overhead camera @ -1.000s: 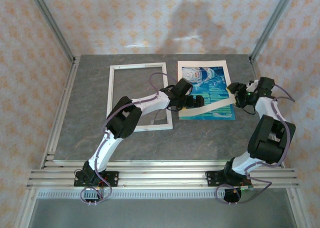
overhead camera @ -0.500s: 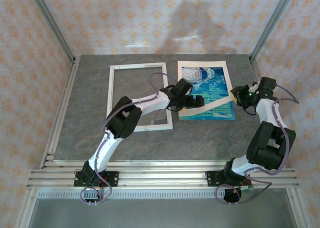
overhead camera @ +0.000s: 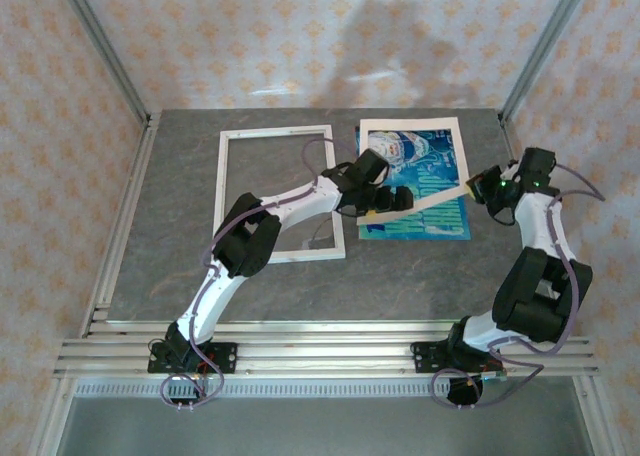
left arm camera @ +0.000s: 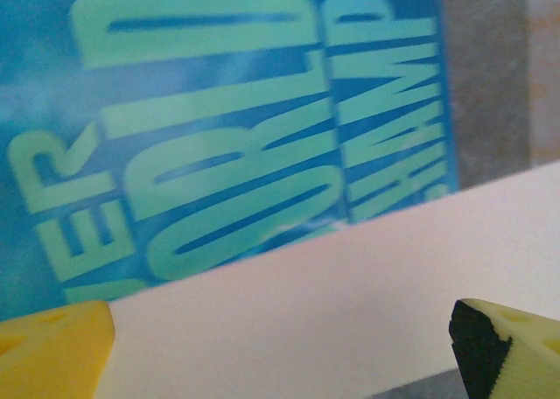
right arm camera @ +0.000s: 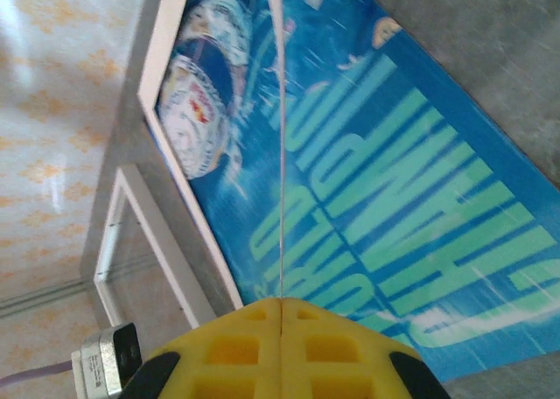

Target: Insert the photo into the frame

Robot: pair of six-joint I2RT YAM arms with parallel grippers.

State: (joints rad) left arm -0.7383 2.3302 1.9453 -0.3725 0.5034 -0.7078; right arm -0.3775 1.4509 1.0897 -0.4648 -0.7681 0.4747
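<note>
So the photo [overhead camera: 425, 221] is lying flat on the table [overhead camera: 170, 226] at roughly 1 o'clock from the middle. It's not in the frame [overhead camera: 275, 131], which sits at about 11 o'clock. There's just a thin strip of grey between the photo's left edge and the frame's right border.

A cream mat [left arm camera: 332, 320] is on top of the photo and tipped up along its 3 o'clock side. The right gripper [overhead camera: 478, 188] is clenched on that edge. In the right wrist view the yellow fingers [right arm camera: 219, 346] are pressed together with the mat showing as a thin line between them.

The left gripper [overhead camera: 398, 200] is spread wide at the mat's 6 o'clock border, grasping nothing. One fingertip [left arm camera: 52, 346] sits at each end of the pale strip.

Free space-wise, there's bare table at 6 o'clock below both pieces and at 9 o'clock left of the frame.
</note>
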